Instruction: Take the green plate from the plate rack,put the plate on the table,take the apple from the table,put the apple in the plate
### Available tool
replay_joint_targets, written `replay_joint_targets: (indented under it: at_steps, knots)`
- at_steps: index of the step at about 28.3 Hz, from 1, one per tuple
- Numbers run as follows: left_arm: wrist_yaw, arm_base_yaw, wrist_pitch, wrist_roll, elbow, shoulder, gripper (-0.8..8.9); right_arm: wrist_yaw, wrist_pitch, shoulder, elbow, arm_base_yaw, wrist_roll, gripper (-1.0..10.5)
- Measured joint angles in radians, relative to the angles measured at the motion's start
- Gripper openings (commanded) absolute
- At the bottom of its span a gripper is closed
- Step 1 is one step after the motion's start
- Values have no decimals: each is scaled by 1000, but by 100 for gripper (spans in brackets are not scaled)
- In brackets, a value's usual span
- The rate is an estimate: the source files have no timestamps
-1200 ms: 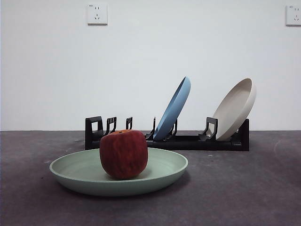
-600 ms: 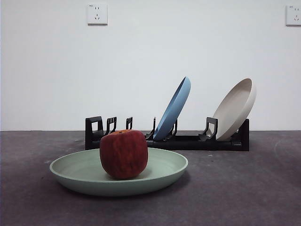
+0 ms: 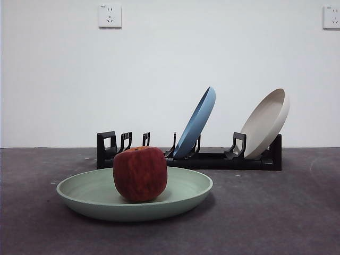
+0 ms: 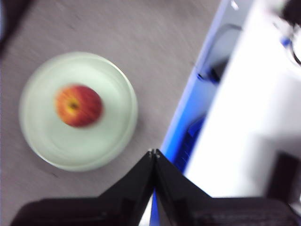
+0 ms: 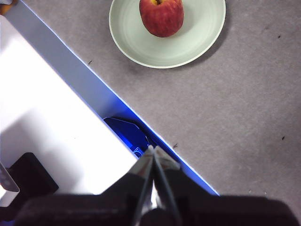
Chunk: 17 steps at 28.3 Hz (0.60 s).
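The red apple [image 3: 139,173] sits in the middle of the pale green plate [image 3: 180,197], which lies flat on the dark grey table [image 3: 265,212] in front of the black plate rack [image 3: 212,158]. The left wrist view shows plate [image 4: 117,122] and apple [image 4: 78,105] from above, blurred, with my left gripper [image 4: 154,153] shut and empty, well away at the table's edge. My right gripper [image 5: 151,149] is shut and empty too, high over the table edge, far from the plate [image 5: 197,40] and apple [image 5: 161,16]. Neither arm shows in the front view.
A blue plate [image 3: 196,122] and a cream-beige plate [image 3: 265,123] lean in the rack's right half. A white surface with a blue edge [image 5: 61,117] borders the table under both wrist cameras. Two wall sockets [image 3: 109,15] sit high on the white wall.
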Motion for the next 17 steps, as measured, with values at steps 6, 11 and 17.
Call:
replay_joint_targets:
  at_steps: [6,11,17]
  knots:
    - [-56,164,329,103,-3,-75,-3,0,0,-1,0,0,0,1]
    - [108,444,665,134,-33,-189,-3,0,0,-5,0,0,0,1]
    - [229,773,944,137,-265,-371,-3,0,0,-8,0,0,2,1]
